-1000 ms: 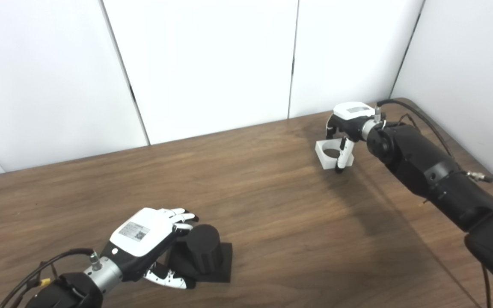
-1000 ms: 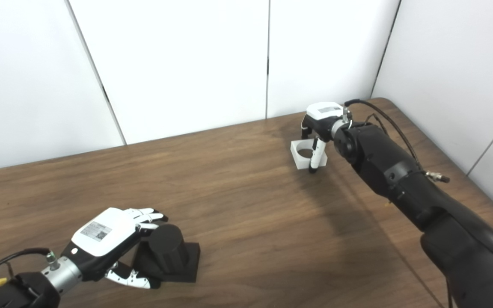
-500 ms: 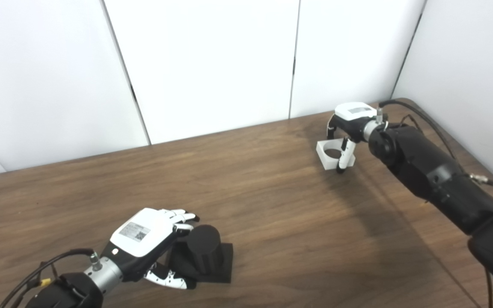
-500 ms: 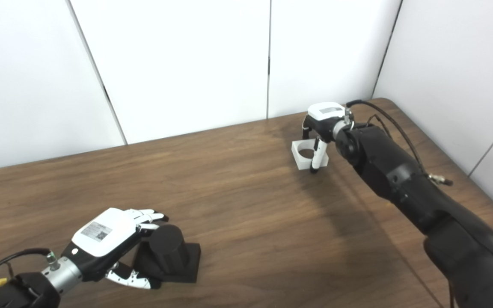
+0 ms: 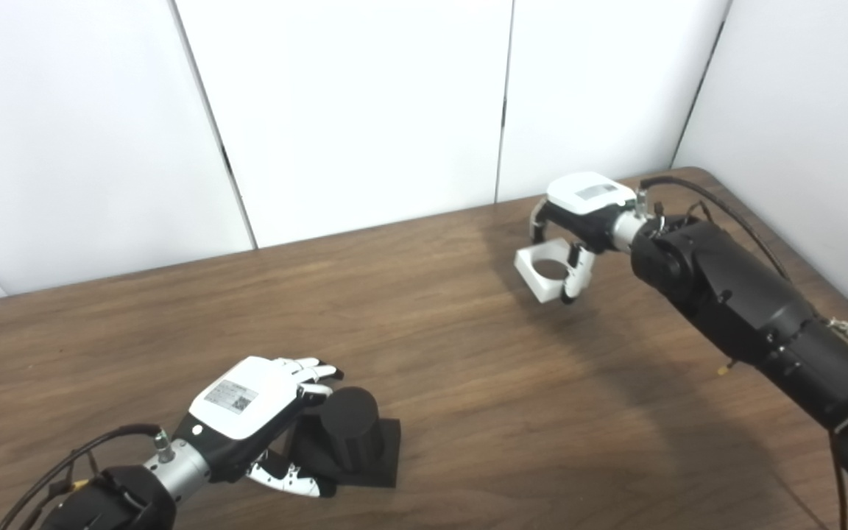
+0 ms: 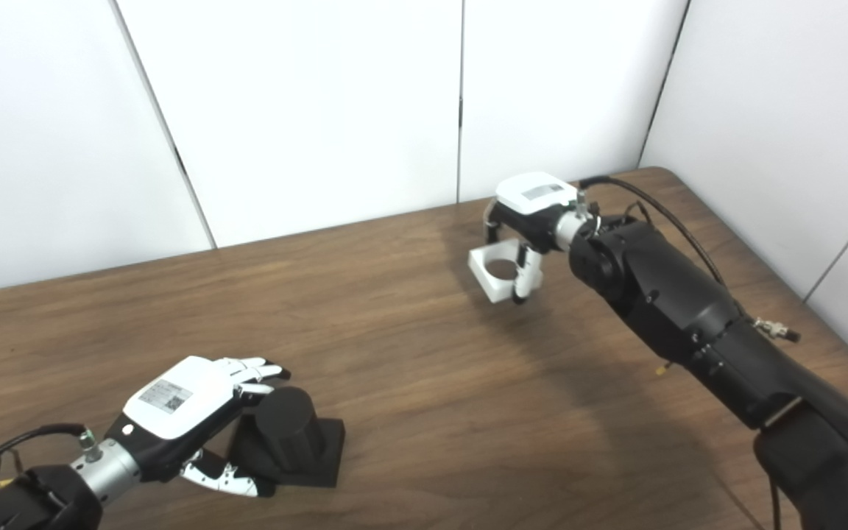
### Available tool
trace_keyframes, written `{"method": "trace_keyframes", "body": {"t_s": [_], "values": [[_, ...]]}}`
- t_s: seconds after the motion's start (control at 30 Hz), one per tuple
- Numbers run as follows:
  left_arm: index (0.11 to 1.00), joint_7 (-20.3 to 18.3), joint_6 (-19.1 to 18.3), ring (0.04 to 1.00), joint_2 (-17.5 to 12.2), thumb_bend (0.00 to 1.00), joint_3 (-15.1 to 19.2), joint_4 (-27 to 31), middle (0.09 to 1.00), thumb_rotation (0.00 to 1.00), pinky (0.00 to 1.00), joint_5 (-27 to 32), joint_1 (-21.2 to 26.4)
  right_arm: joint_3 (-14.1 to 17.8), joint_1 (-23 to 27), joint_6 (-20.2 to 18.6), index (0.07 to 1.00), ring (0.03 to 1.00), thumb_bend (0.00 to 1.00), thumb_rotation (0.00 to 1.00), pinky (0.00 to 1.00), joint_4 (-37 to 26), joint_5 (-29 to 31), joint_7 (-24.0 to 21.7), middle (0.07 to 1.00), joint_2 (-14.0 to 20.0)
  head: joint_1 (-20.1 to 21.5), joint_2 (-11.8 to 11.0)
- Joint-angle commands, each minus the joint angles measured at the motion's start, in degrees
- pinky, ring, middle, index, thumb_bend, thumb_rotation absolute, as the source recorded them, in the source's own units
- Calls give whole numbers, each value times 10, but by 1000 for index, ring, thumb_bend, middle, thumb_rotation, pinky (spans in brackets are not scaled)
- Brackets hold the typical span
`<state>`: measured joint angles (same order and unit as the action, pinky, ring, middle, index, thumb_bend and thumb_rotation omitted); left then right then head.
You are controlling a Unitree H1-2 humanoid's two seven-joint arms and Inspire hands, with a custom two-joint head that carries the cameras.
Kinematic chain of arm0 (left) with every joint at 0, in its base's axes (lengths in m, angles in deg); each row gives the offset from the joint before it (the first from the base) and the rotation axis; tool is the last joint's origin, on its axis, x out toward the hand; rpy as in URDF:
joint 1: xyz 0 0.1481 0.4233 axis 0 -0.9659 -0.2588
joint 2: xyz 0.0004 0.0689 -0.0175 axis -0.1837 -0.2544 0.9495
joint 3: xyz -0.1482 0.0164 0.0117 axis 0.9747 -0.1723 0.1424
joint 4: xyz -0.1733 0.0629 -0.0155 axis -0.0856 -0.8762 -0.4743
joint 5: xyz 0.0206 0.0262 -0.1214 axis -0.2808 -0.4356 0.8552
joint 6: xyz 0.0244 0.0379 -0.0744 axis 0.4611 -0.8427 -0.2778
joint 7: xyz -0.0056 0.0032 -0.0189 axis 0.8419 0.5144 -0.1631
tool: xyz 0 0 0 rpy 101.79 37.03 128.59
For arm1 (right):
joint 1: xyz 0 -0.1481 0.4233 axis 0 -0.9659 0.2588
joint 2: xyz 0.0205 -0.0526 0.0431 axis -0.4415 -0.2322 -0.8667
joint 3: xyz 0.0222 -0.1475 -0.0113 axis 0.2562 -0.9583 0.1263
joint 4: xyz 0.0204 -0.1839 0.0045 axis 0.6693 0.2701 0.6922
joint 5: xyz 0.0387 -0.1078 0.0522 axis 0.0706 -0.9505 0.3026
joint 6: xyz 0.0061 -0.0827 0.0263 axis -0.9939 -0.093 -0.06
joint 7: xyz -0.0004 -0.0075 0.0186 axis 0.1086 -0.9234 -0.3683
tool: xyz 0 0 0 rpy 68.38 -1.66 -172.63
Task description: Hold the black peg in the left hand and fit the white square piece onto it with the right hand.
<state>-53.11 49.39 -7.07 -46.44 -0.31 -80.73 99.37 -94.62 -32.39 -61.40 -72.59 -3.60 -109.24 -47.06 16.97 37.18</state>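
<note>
The black peg (image 5: 351, 428), a round post on a square black base, stands on the table at the lower left. My left hand (image 5: 258, 412) is at its left side, with fingers along the far side and the thumb by the base. My right hand (image 5: 580, 221) is shut on the white square piece (image 5: 545, 270), which has a round hole through it, and holds it tilted just above the table at the far right. The piece also shows in the right eye view (image 6: 495, 269).
The brown wooden table (image 5: 468, 368) has its far edge against white wall panels and its right corner (image 5: 696, 175) near the right arm. A black cable (image 5: 733, 213) loops off the right forearm.
My right hand has lifted the white square piece off the table and carried it to the left, toward the table's middle. The left hand and black peg have not moved.
</note>
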Motion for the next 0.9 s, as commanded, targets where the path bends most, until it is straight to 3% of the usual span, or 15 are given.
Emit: {"method": "trace_keyframes", "body": {"t_s": [0.0,0.2,0.33,0.47,0.87], "values": [[492,-62,-3,904,-12,523,-24,-34,886,70,851,-34,-16,18,26,15,481,841,519,143,791,-36,-6,-4,770,20,-12,5],[492,-68,-17,933,7,523,-25,-40,895,70,869,-34,-10,34,18,29,479,848,519,144,802,-100,9,-32,763,12,-61,20],[491,-58,-18,925,17,524,-22,-52,885,69,873,-34,-9,45,8,60,478,816,521,141,744,-129,21,-25,743,3,-83,30],[491,-59,-21,921,25,524,-19,-58,869,70,885,-35,-6,54,1,60,479,830,520,141,766,-168,37,-48,755,-8,-102,37],[491,-67,-33,921,39,524,-18,-63,886,72,874,-40,2,51,4,88,478,818,518,143,738,-247,88,-95,750,-38,-130,52]]}}
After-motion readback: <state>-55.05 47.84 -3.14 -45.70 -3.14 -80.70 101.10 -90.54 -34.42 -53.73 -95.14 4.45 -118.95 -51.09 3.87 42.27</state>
